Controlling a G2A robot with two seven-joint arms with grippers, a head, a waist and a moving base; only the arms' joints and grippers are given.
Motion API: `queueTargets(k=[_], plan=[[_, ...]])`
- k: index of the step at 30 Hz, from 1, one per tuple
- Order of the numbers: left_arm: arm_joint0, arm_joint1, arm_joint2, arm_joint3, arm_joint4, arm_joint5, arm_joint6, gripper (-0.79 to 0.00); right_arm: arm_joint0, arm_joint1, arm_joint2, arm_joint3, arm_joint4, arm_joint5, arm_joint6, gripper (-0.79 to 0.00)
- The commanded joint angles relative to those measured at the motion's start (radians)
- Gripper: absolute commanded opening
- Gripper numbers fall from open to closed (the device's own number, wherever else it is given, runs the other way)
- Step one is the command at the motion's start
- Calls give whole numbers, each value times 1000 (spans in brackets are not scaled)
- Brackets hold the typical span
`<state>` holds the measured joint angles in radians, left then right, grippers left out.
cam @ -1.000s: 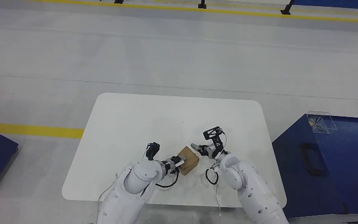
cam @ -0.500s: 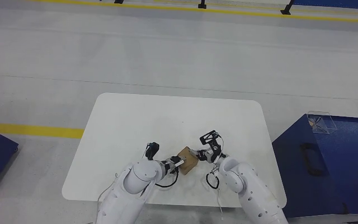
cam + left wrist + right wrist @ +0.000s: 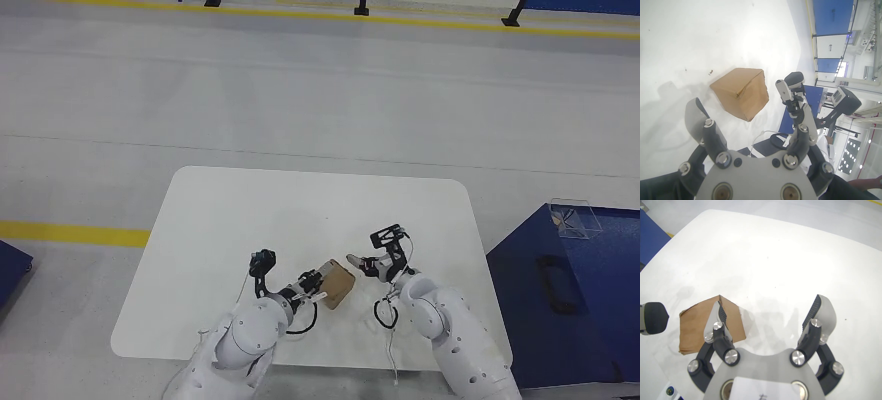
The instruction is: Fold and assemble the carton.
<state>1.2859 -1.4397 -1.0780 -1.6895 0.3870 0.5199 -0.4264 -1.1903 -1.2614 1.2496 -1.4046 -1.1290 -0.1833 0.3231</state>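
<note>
Your carton (image 3: 337,285) sat near the bench's (image 3: 300,210) 6 o'clock edge, flanked so that either arm could press a panel. The left gripper (image 3: 738,93) waited at its 9 o'clock with fingers spread wide. The right gripper (image 3: 770,301) was at its 2 o'clock, fingers likewise spread, and neither pinched anything. I judged the folding nearly done: the plain brown cardboard stood as a closed cube, one seam slightly gaping and frayed.

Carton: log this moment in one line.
carton: folded into box shape, on table | left gripper: open, facing carton | right gripper: open, beside carton
</note>
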Motion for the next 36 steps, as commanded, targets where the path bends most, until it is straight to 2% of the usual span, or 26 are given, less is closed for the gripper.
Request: queueTargets(k=[1, 3, 22, 27, 29, 31, 33, 36], plan=[[5, 1, 17, 2, 43, -19, 25, 0, -6, 3, 30, -2, 16, 24, -3, 0], [5, -2, 36, 12, 42, -32, 35, 0, -8, 4, 55, -3, 54, 28, -3, 0], [4, -2, 36, 10, 47, -38, 41, 0, -10, 4, 56, -1, 55, 33, -4, 0], [20, 15, 76, 7, 347, -184, 200, 0, -21, 4, 105, 21, 87, 107, -95, 0], [33, 26, 87, 10, 474, -272, 249, 0, -11, 5, 127, 45, 115, 118, -103, 0], [58, 40, 79, 12, 626, -362, 358, 0, 9, 6, 152, 79, 151, 123, -93, 0], [91, 53, 87, 52, 779, -463, 516, 0, 33, 4, 156, 123, 148, 147, -107, 0], [91, 64, 97, 136, 937, -543, 624, 0, 62, 1, 146, 167, 161, 137, -100, 0]])
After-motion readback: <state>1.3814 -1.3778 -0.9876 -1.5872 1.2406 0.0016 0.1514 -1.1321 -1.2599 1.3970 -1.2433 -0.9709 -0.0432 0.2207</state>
